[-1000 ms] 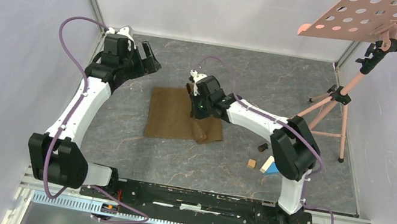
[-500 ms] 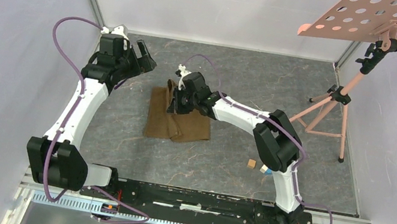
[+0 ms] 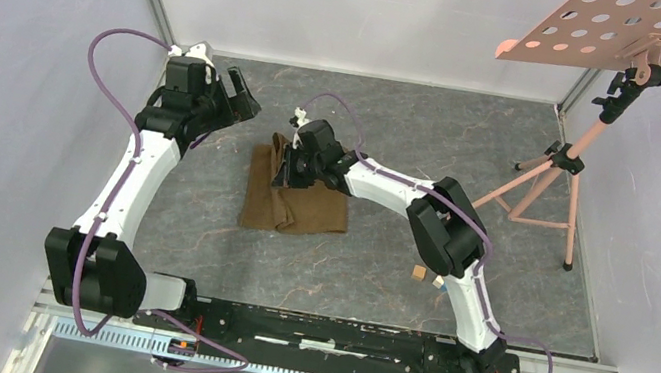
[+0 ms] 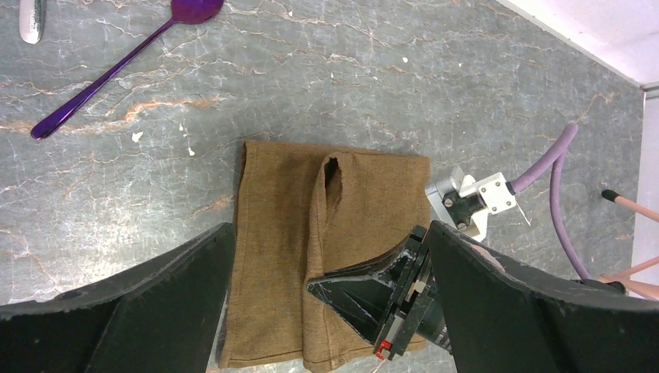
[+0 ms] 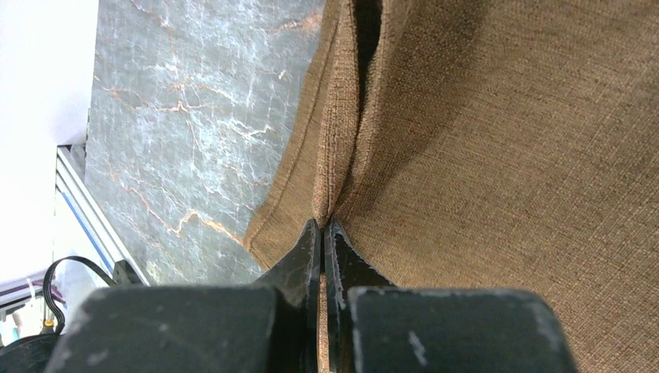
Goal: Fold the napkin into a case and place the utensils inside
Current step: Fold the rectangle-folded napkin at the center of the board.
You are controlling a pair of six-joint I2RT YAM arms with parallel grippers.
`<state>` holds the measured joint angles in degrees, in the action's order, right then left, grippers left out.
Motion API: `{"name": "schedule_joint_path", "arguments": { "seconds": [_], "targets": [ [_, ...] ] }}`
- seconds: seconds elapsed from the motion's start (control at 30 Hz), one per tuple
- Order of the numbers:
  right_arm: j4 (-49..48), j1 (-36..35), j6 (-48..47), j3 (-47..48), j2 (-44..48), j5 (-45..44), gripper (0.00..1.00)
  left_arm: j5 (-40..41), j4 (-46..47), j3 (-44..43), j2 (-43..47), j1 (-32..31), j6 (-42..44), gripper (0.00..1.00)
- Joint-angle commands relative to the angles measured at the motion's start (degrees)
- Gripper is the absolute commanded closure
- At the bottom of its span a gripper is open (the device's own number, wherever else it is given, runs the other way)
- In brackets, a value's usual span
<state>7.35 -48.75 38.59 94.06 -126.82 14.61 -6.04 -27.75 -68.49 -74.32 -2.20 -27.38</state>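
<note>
from above: a grey marbled table (image 3: 435, 143) sits boxed in by plain white walls (image 3: 26, 44), with a black rail (image 3: 332, 334) along the near edge. the brown napkin (image 3: 302, 210) lies near the middle, partly doubled over, its left part bunched up into a raised fold. the right gripper (image 3: 286, 171) is down on that fold, its body covering the spot where it meets the cloth. the left gripper (image 3: 248, 97) hangs well apart from the napkin, toward the far left corner, jaws spread with nothing between them. a pink perforated music stand (image 3: 655, 38) rises at the far right. two small blocks (image 3: 418, 273) lie near the right arm, one half hidden behind it. the utensils cannot be made out here.

left wrist: the purple spoon (image 4: 124, 58) lies flat on bare stone, well apart from the cloth. to the left of its handle, only a silver end of the fork (image 4: 29, 19) shows, cut off by the frame. a ridge runs up the napkin's middle. the wide black fingers (image 4: 140, 311) block the lower corners.

right wrist: the jaws are clamped tight on a pinched crease of napkin. cloth fills most of the frame, marble and a strip of wall at the left.
</note>
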Motion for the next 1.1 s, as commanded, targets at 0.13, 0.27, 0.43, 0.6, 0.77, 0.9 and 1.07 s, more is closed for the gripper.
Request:
{"name": "schedule_joint_path", "arguments": {
  "seconds": [0.13, 0.27, 0.43, 0.6, 0.77, 0.9, 1.07],
  "targets": [
    [-2.79, -0.40, 2.04, 4.24, -2.12, 0.70, 1.00, -0.72, 1.25, 0.13, 1.33, 0.44, -0.18, 0.00],
    [-2.53, -0.38, 2.00, 4.98, -3.10, 0.84, 1.00, -0.97, 1.30, 0.20, 1.29, 0.58, -0.31, 0.00],
    [-2.97, -0.37, 2.35, 5.12, -3.85, 1.30, 1.00, -1.18, 1.31, 0.20, 1.20, 0.70, -0.35, 0.00],
    [-3.07, -0.40, 2.35, 5.53, -4.38, 1.36, 1.00, -1.59, 1.47, 0.20, 0.96, 0.79, -0.47, 0.00],
    [-3.09, -0.36, 2.44, 6.02, -5.10, 1.74, 1.00, -1.68, 1.48, 0.28, 1.04, 0.88, -0.43, 0.00],
    [-3.22, -0.38, 2.44, 6.37, -5.43, 1.95, 1.00, -1.86, 1.59, 0.27, 1.01, 0.97, -0.45, 0.00],
    [-2.96, -0.32, 2.29, 7.02, -5.97, 2.05, 1.00, -1.95, 1.57, 0.26, 1.04, 1.00, -0.49, 0.00]
  ]
}}
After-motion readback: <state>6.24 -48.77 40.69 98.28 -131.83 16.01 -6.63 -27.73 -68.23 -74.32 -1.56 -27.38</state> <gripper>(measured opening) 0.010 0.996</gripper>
